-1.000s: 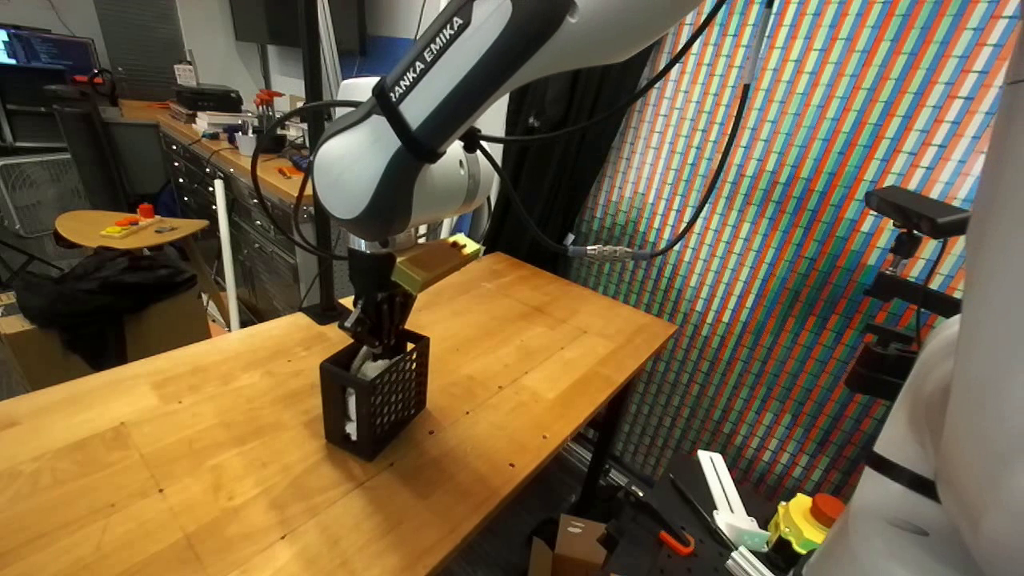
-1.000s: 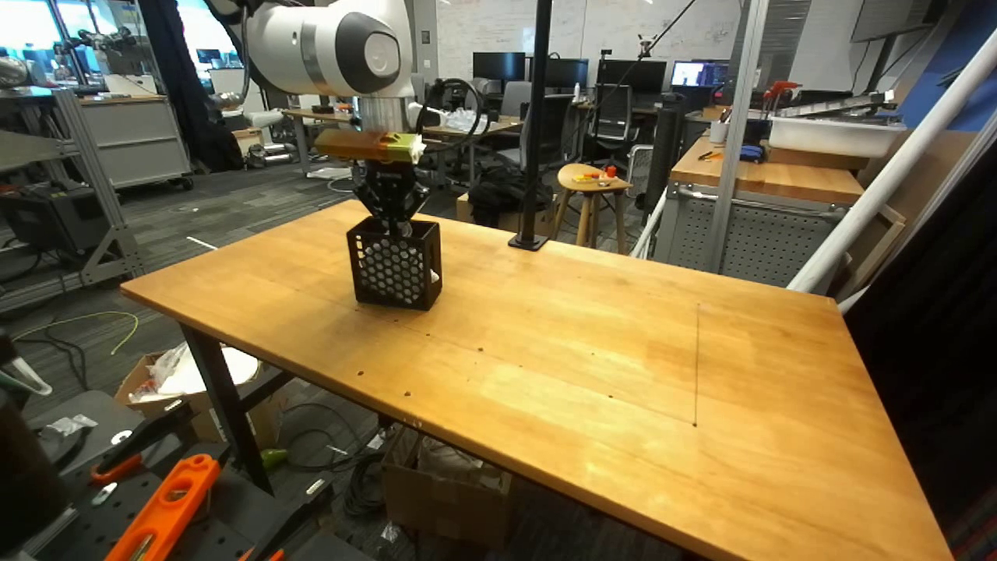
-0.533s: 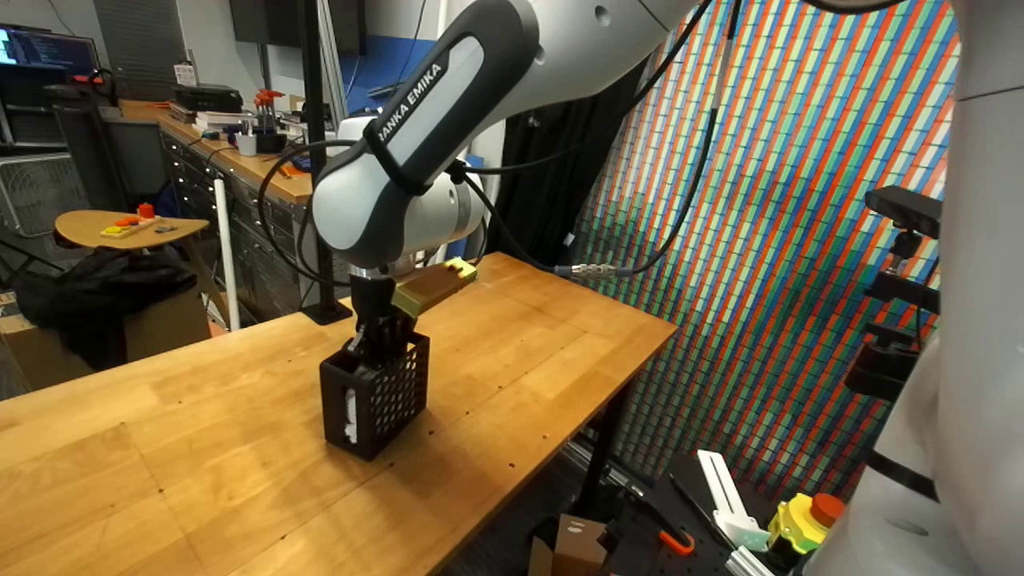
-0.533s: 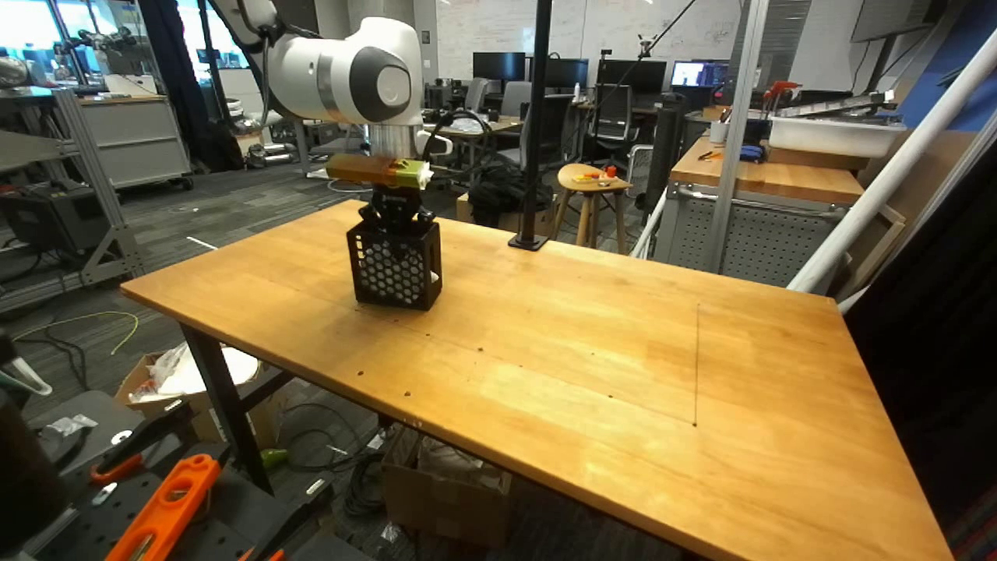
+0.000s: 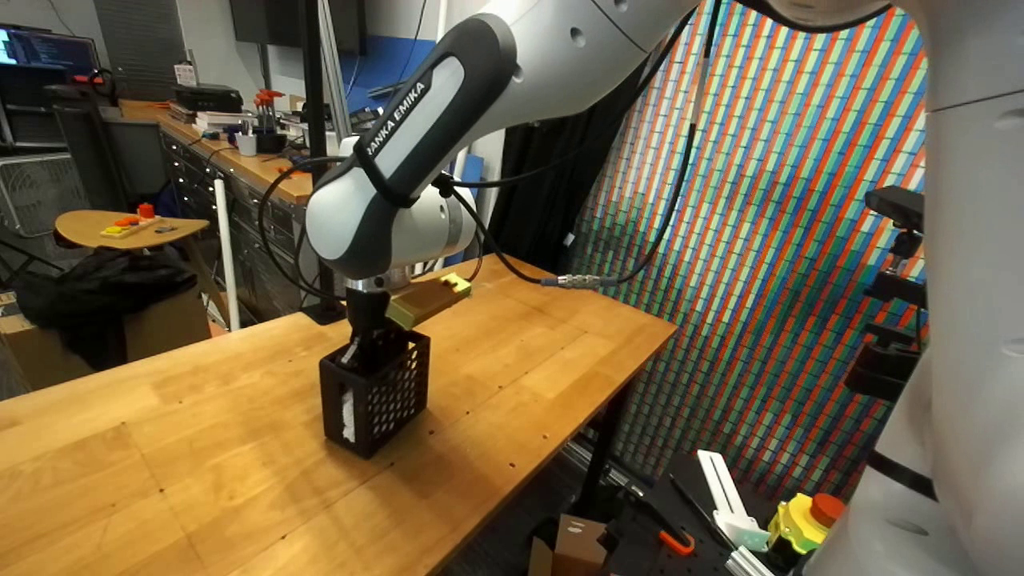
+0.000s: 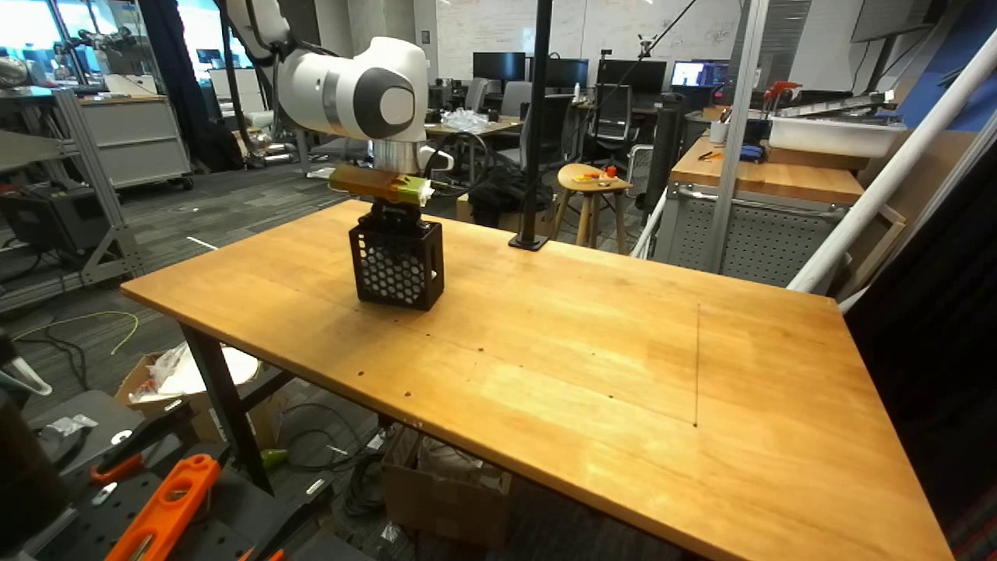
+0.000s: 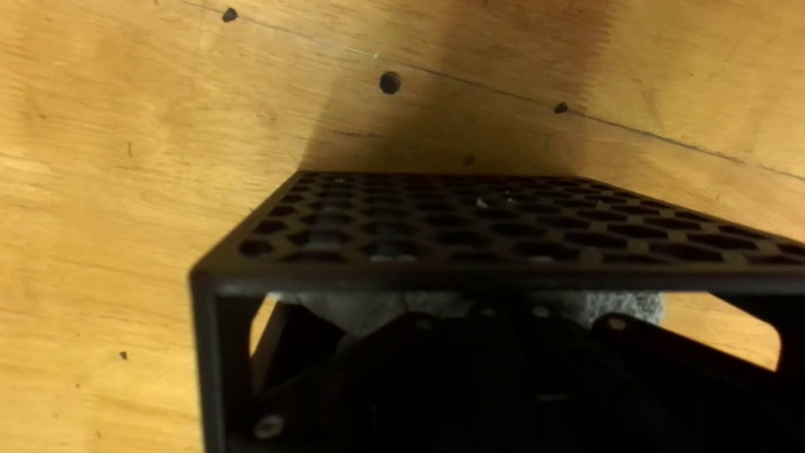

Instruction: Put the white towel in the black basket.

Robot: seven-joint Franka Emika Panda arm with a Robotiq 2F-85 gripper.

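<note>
Table (image 6: 623, 351) of joined, honey-coloured wood, marked with small dark holes and thin lines. Arm (image 5: 520, 88) with smooth white shells and black trim: in an exterior view it extends from the right, its forearm slopes down to the left, and beyond a rounded joint the end points straight down. Basket (image 5: 370, 400), black, open-topped and box-shaped, upright on the table; a long side is pierced with hexagonal holes, and the end beside it has a tall slot, facing near and left in an exterior view. Gripper (image 7: 514, 318), black, directed downward, its lower part inside the basket in both exterior views. In the wrist view its two halves slant inward; the fingertips are hidden, so whether they are apart, together or clamped on something cannot be told. Block (image 6: 380, 185), amber and yellow-green, roughly rectangular, jutting sideways just above the gripper. Towel (image 5: 349, 416), white, inside the basket, visible in an exterior view as a narrow upright strip through the slot. In the wrist view its rough surface shows as a grey band running left to right behind the gripper; since most of it is covered, its long axis and direction cannot be told.
</note>
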